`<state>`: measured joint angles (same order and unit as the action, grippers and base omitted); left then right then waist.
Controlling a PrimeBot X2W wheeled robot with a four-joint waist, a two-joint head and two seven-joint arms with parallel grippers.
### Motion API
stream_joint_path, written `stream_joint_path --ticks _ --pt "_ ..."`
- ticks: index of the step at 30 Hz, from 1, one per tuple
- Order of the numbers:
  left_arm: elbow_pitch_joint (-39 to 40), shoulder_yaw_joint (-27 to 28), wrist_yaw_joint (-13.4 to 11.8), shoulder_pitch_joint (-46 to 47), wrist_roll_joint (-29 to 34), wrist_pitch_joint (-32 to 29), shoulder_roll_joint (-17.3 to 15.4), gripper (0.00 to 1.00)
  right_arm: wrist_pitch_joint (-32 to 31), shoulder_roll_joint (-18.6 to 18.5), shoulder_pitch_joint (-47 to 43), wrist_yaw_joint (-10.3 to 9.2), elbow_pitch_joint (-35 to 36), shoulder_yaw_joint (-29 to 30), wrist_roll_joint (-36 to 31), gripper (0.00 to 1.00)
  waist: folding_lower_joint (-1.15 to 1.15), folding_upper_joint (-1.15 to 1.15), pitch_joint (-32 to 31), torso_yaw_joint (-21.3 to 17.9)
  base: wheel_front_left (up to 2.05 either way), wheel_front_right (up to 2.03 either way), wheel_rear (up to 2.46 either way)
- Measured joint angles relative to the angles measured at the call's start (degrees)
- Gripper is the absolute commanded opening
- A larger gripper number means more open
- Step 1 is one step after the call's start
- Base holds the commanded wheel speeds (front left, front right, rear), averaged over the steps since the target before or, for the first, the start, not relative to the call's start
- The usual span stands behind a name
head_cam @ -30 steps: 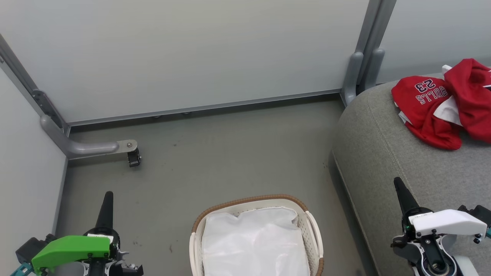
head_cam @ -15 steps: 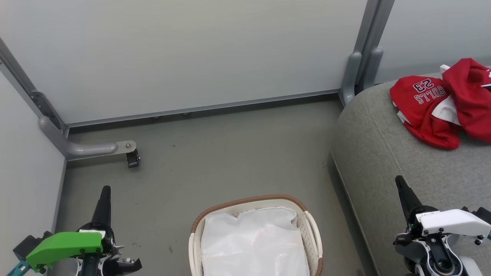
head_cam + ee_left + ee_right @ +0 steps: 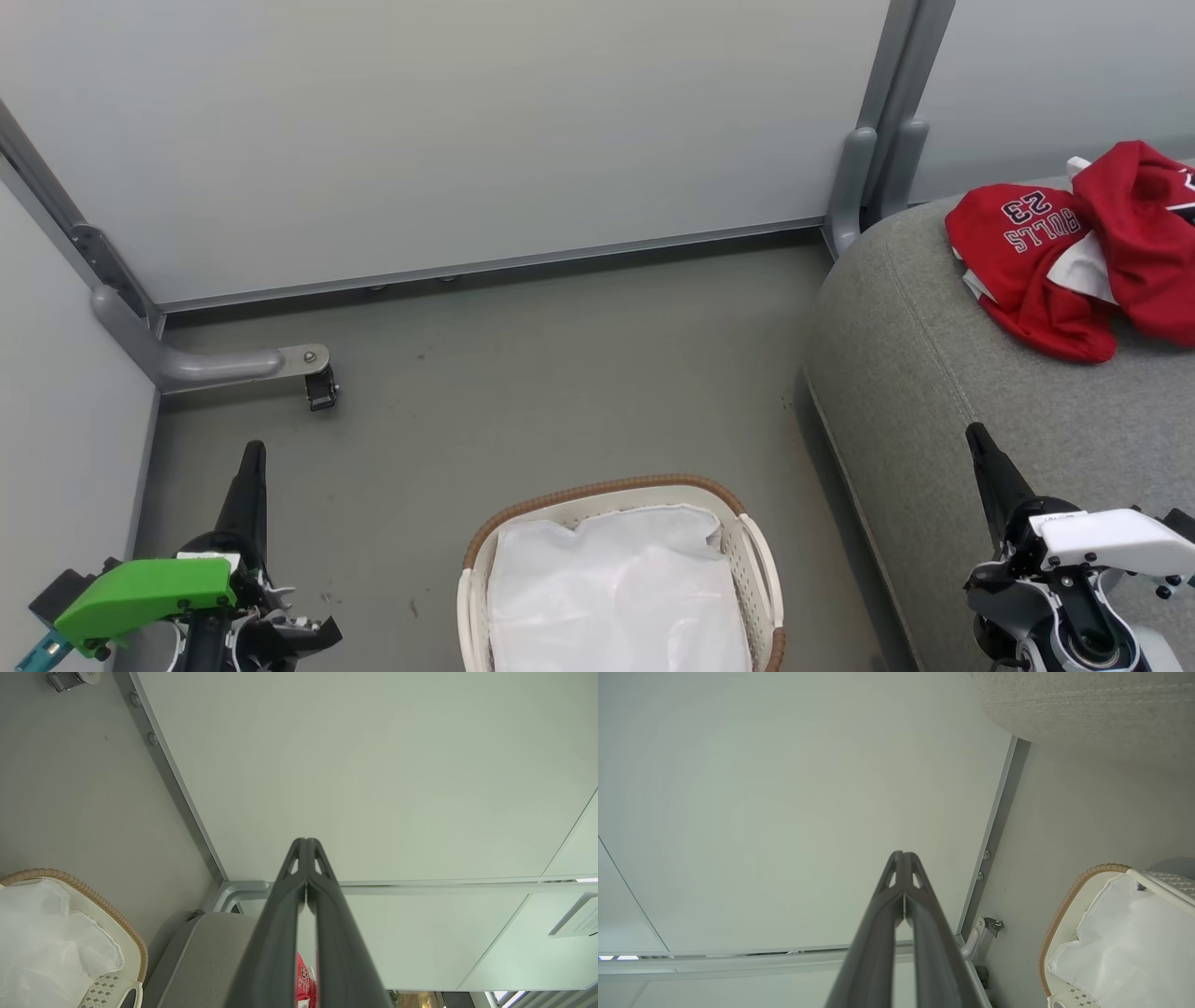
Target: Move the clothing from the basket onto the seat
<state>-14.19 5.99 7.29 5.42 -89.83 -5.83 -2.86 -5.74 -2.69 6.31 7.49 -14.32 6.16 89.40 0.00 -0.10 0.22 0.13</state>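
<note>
The clothing (image 3: 1074, 247) lies in a crumpled red heap on top of the seat (image 3: 934, 373), towards its far right part. It is made up of a jersey (image 3: 1013, 257), whose "BULLS 23" print reads upside down in the head view, and a second red garment (image 3: 1144, 233) draped against the jersey's right side, with white trim showing between them. The grey seat curves down at its near left edge to the floor (image 3: 560, 373). The basket (image 3: 597, 492) stands there, apart from the seat, and only its crinkled white liner (image 3: 616, 597) can be seen inside. The left gripper (image 3: 252, 455) hangs over the floor to the left of the basket, well away from it, under a green wrist cover (image 3: 140, 593). Its two dark fingers are pressed together along their tips and hold nothing, which the left wrist view confirms (image 3: 306, 842). That view also catches the basket rim (image 3: 84, 891) and a red sliver of jersey (image 3: 302, 980) between the finger shanks. The right gripper (image 3: 977, 439), under a white wrist cover (image 3: 1111, 537), is poised above the seat's near slope, clear of the clothing. It too is closed on nothing, tips meeting (image 3: 903, 856). Pale partition panels (image 3: 467, 140) on grey posts (image 3: 868, 177) close off the back, and a bracket foot (image 3: 317, 373) rests on the floor at the left.
</note>
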Motion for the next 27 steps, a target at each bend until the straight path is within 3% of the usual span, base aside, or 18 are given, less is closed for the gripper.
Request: stream_joint_path --ticks 8,27 --pt "0.05 0.46 0.03 0.49 -2.50 -0.67 0.00 0.00 -0.87 -0.02 0.00 0.00 0.20 0.35 2.91 0.00 0.00 0.00 -0.04 -0.13 0.00 0.00 0.00" --pt "0.07 0.49 0.03 0.52 -2.50 -0.67 0.00 0.00 -0.87 -0.02 0.00 0.00 0.22 0.38 2.91 0.00 0.00 0.00 -0.04 -0.13 0.00 0.00 0.00"
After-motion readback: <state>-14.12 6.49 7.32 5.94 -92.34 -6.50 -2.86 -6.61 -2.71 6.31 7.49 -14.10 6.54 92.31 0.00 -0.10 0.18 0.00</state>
